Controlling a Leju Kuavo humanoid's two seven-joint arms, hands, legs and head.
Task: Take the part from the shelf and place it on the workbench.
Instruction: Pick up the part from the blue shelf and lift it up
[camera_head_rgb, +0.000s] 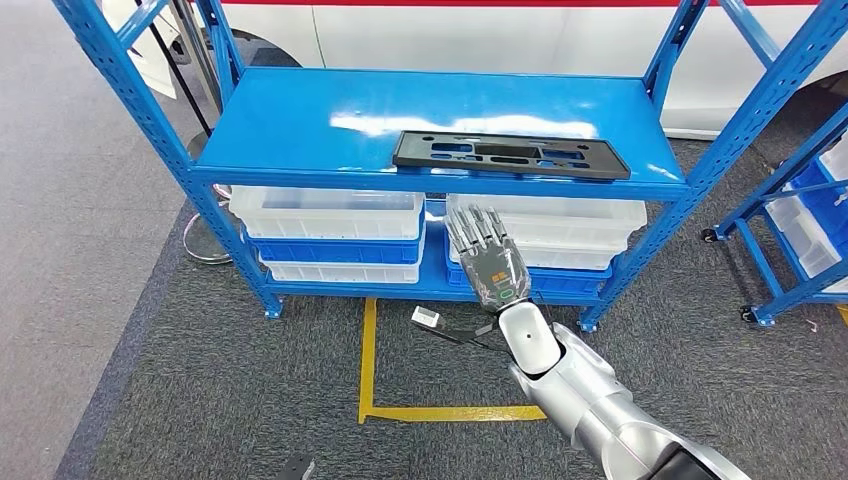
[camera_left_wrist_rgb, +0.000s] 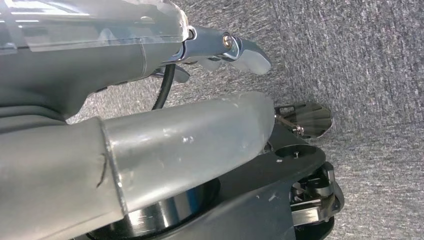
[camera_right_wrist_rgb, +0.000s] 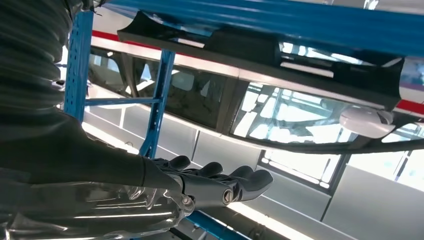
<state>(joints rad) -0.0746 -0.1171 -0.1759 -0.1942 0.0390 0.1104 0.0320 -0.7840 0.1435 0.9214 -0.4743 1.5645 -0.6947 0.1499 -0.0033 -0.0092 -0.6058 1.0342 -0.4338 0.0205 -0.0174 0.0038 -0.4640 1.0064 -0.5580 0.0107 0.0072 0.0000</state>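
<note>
While the part (camera_head_rgb: 511, 155), a flat black panel with cut-outs, lies along the front edge of the blue shelf (camera_head_rgb: 300, 125), the task looks to be in its reaching step. The right hand (camera_head_rgb: 490, 262) is raised below and in front of that edge, released, its fingers (camera_right_wrist_rgb: 235, 182) straight and apart with nothing in them; of the left hand (camera_left_wrist_rgb: 150, 145) I cannot tell the state. Next, the right hand likely must rise to the panel's near edge and close on it.

You are looking at one black part (camera_head_rgb: 512, 155) lying on one blue shelf (camera_head_rgb: 300, 120). Several white bins (camera_head_rgb: 325, 212) and two blue bins (camera_head_rgb: 335, 250) are sitting underneath.
</note>
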